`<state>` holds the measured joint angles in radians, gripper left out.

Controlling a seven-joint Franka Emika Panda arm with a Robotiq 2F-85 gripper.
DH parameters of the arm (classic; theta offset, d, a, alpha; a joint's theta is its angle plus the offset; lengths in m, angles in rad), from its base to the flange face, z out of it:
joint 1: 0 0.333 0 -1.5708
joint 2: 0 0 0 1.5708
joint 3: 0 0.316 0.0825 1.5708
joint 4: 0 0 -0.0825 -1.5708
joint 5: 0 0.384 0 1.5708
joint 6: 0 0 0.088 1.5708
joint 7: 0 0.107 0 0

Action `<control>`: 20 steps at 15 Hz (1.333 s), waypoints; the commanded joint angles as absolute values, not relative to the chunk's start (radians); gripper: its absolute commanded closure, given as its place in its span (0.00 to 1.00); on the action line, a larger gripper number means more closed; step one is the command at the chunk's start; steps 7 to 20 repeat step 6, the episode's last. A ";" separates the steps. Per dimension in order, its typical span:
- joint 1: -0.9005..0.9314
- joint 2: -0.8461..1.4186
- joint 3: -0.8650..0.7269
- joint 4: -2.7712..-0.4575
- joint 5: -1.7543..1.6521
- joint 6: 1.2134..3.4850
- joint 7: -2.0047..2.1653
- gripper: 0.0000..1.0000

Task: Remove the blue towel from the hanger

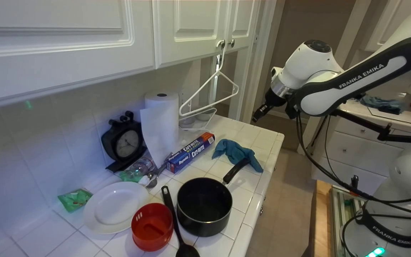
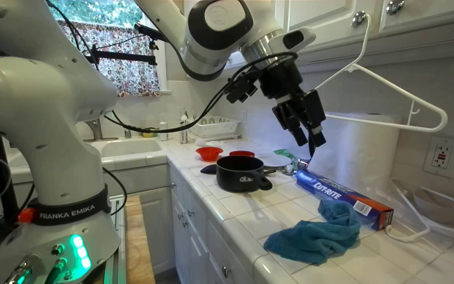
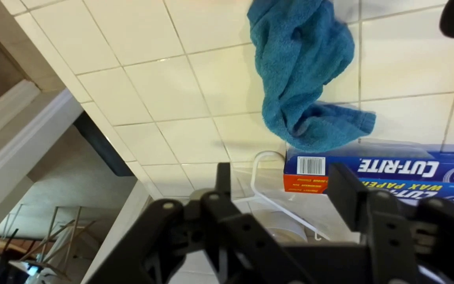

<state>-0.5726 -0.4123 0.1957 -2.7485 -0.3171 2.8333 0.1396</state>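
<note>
The blue towel [image 1: 236,151] lies crumpled on the white tiled counter. It also shows in an exterior view [image 2: 315,238] and in the wrist view [image 3: 298,67]. A bare white hanger [image 1: 219,72] hangs by its hook from a cabinet knob, above the counter; it also shows in an exterior view [image 2: 402,91]. A second white hanger [image 3: 264,200] lies on the counter beside the wax paper box. My gripper [image 3: 280,181] is open and empty. In both exterior views it [image 1: 259,116] [image 2: 309,139] is in the air, above and apart from the towel, near the hanging hanger's height.
A wax paper box [image 2: 341,195] lies beside the towel. A black pot [image 1: 204,207] stands with its handle toward the towel. A paper towel roll [image 1: 162,117], a black scale [image 1: 125,141], a white plate [image 1: 112,208] and a red bowl [image 1: 152,228] are on the counter.
</note>
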 commanded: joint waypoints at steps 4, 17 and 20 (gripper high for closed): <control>-0.460 -0.411 0.091 -2.741 -0.347 2.769 0.161 0.07; -0.455 -0.412 0.086 -2.742 -0.346 2.767 0.161 0.00; -0.455 -0.412 0.086 -2.742 -0.346 2.767 0.161 0.00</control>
